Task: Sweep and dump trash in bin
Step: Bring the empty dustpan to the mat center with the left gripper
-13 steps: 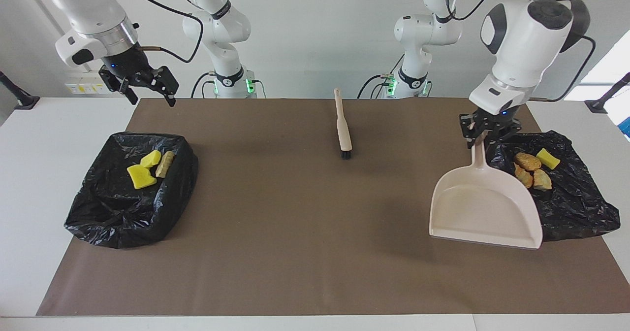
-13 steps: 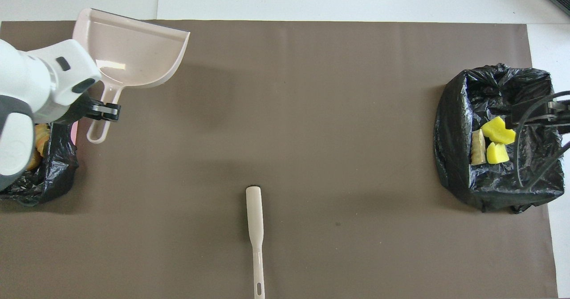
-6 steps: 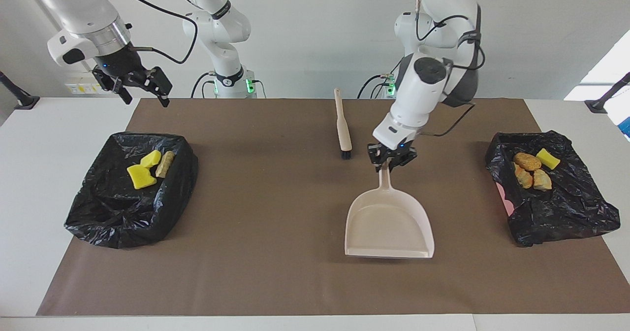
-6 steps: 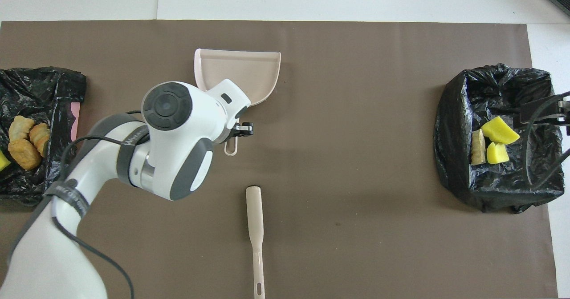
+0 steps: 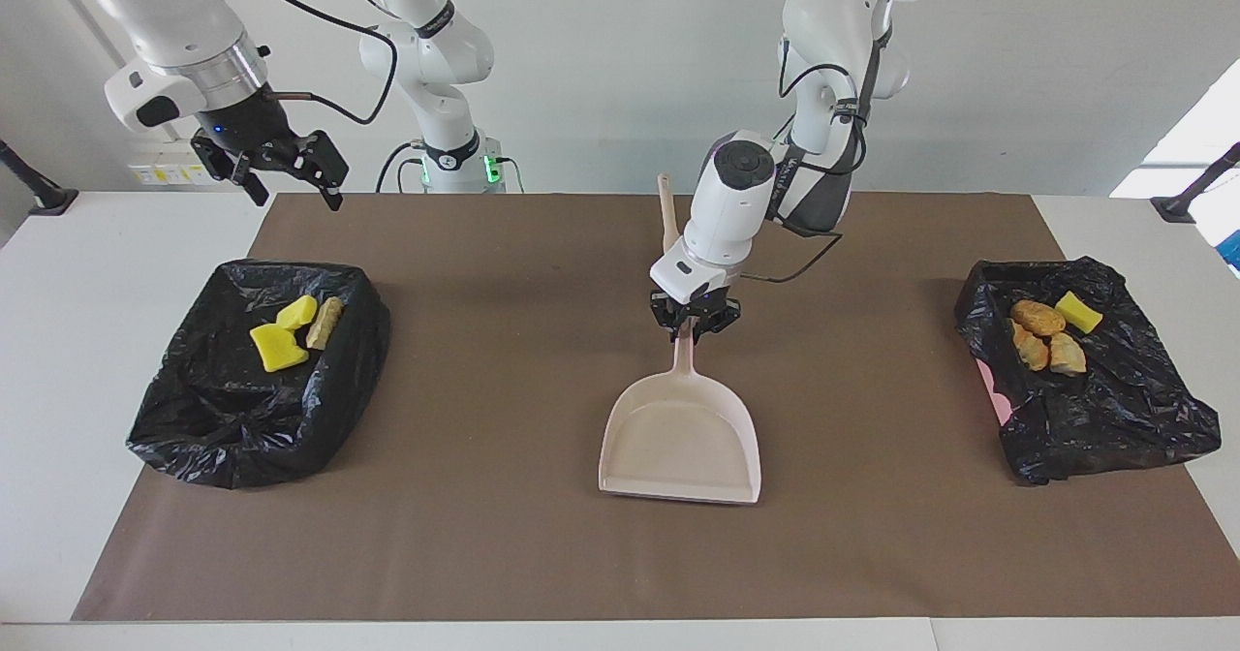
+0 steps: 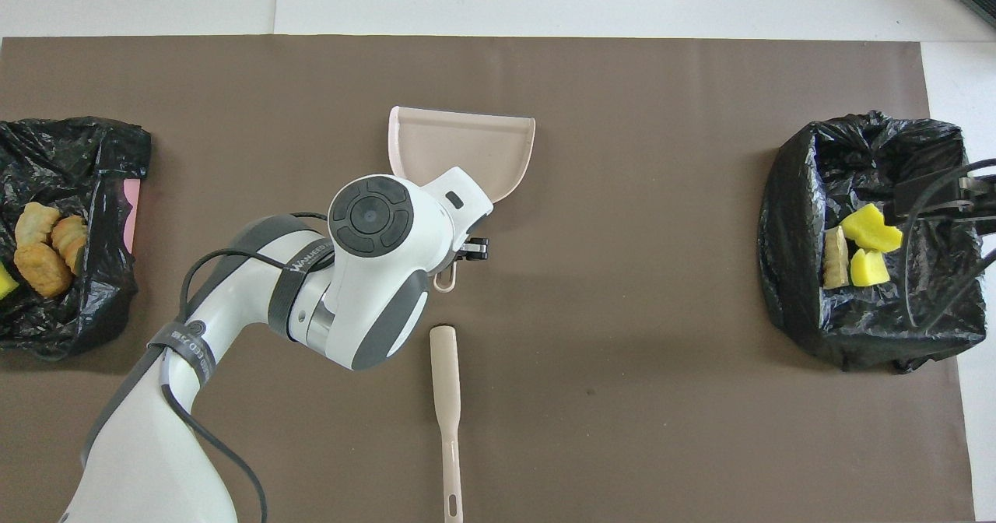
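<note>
The trash lay in two lots, all of it already inside bins. Three scraps (image 5: 288,332) — two yellow sponge pieces and a tan lump — sat in the black-bagged bin (image 5: 194,418) toward the right arm's end of the tabletop (image 5: 58,341). Four more scraps (image 5: 1051,333), brown crusty lumps and one yellow sponge piece, sat in the other black-bagged bin (image 5: 1133,418) toward the left arm's end. I saw no loose scrap on the brown mat (image 5: 484,554).

My left tool (image 5: 694,324) was well apart from both lots, over the middle of the mat, clamped tight on the handle of the pale pink dustpan (image 5: 683,443). The pan was empty, its open mouth pointing away from the robots, and I could not tell whether its lip touched the mat. My right tool (image 5: 291,183) hung in the air with its fingers spread wide and holding nothing, above the mat's corner near the first bin; from overhead it covered part of that bin.

The brush (image 6: 446,398) lay on the mat just nearer the robots than the dustpan's handle, bristle end toward it — partly hidden by the left arm in the facing view. Nothing else lay between the pan and either bin.
</note>
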`<state>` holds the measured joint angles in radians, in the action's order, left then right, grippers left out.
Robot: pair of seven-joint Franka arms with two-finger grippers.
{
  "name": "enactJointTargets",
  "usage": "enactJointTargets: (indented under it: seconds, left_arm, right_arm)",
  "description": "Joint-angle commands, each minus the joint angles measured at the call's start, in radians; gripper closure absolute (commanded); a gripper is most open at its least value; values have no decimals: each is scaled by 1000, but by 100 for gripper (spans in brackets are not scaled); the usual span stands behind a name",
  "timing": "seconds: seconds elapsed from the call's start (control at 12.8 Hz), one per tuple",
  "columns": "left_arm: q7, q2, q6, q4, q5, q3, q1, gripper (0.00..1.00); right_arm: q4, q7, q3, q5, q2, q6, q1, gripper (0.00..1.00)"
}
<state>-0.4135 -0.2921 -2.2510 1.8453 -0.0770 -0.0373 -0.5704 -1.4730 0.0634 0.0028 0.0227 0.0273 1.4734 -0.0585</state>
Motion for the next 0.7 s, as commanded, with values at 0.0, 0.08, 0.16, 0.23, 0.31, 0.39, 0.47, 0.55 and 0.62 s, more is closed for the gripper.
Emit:
enactJointTargets:
  seconds: [0.0,0.08,0.16,0.23,0.31,0.39,0.47,0.55,0.62]
  left_arm:
    - [-10,13,5,17,-17,19,-34,100]
    - [-13,13,1,20,-18,19,-34,100]
    - [-28,13,-2,20,-18,19,-34,100]
    - [-31,13,-4,25,-20,19,-34,100]
    - [-33,16,-6,32,-20,19,-32,100]
    - [-34,11,-19,37,-20,19,-31,100]
    - [-34,11,-25,45,-21,19,-31,100]
    - [-37,11,-35,48,-26,20,-32,100]
    - [-56,11,-39,48,-26,19,-32,100]
  right_arm:
    - [-26,16,5,14,-18,19,-7,0]
    - [-26,16,5,14,-18,21,-6,0]
    - [-26,16,5,14,-18,21,-7,0]
    - [-26,16,3,16,-18,19,-7,0]
    - [-26,16,3,14,-18,19,-7,0]
    - [-26,16,3,14,-18,21,-7,0]
    - [-26,16,5,14,-18,19,-7,0]
    - [-26,16,3,14,-18,19,-7,0]
    - [-26,16,3,14,-18,19,-7,0]
